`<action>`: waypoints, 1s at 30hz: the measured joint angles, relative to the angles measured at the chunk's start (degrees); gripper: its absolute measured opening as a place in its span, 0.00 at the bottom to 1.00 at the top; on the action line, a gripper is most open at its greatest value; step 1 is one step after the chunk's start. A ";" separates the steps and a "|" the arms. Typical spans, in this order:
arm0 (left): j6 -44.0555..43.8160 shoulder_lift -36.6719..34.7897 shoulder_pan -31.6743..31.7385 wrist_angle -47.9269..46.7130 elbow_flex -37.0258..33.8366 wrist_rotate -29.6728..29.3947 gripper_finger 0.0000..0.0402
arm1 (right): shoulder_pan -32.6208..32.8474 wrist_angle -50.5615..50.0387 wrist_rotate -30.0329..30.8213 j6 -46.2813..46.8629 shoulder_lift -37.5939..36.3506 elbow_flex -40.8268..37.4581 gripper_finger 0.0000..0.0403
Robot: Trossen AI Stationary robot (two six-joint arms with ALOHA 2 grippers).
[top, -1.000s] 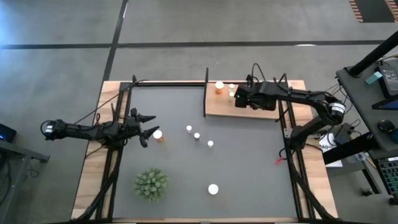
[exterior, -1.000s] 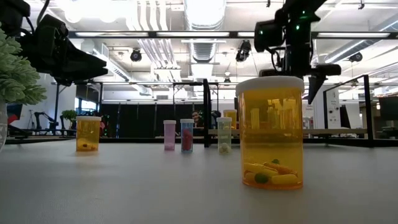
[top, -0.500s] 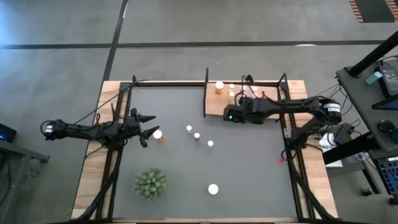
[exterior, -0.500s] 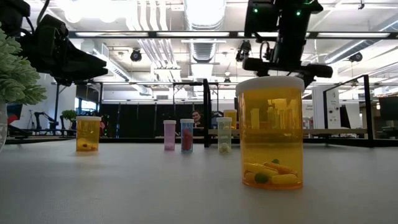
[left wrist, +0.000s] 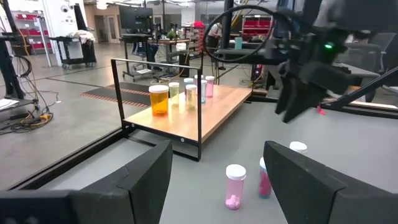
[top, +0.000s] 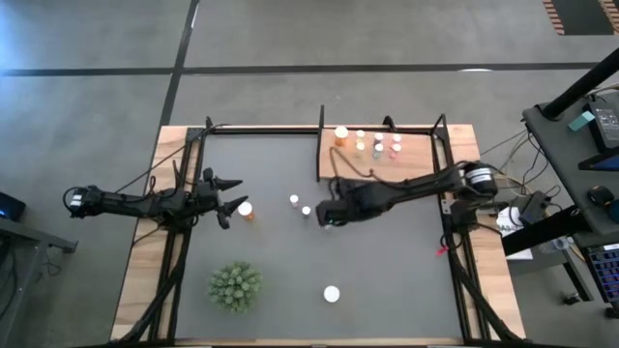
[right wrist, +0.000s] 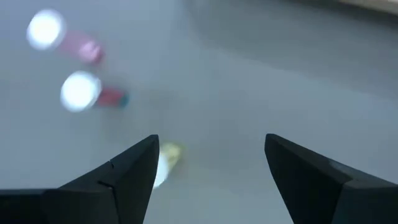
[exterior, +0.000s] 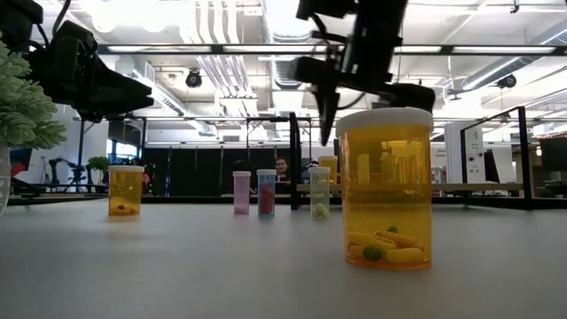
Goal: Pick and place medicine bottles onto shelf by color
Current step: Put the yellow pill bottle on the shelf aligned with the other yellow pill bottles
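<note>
Hovering my right gripper (top: pixel 326 217), fingers spread and empty, over the yellowish bottle (top: pixel 328 224) at mid-frame, I must descend and close on it

The shelf (top: pixel 406 159), a light-wood board with black posts, lies beyond the right gripper (top: pixel 326 215) and carries an orange bottle (top: pixel 340 135) with several smaller bottles (top: pixel 378 144), all upright. A yellowish bottle (right wrist: pixel 163 163) stands just under its open fingers, a pink and a blue bottle beside it, a wide orange bottle (top: pixel 332 293) well apart
</note>
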 joint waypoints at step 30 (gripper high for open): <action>0.00 -0.02 0.01 0.01 0.00 0.00 0.59 | 3.44 1.47 -1.90 -4.99 12.72 9.09 0.44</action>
